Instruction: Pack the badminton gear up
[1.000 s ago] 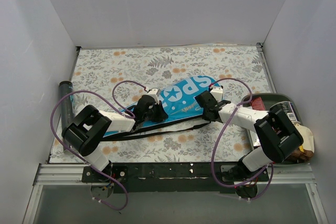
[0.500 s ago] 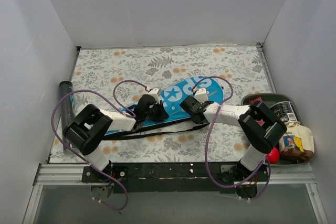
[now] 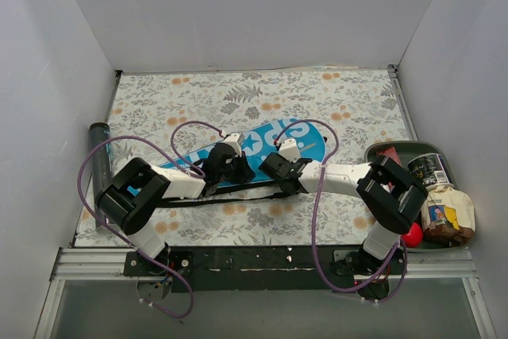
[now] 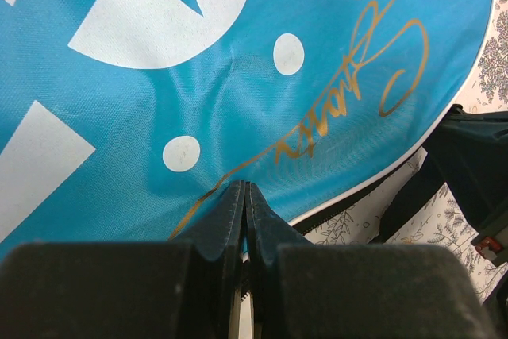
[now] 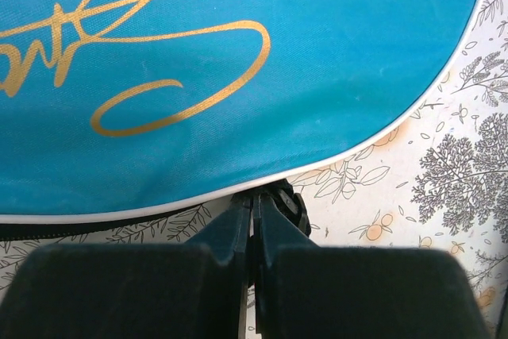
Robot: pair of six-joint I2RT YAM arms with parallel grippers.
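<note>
My left hand (image 4: 244,188) and right hand (image 5: 255,196) sit pinched shut at the cover (image 3: 302,134) edge; what they hold, I cannot tell. A loose pinch could slip, bunching fabric.

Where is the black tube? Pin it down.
In the top view, the black tube lies along the floral mat's left edge, just left of the left arm.
</note>
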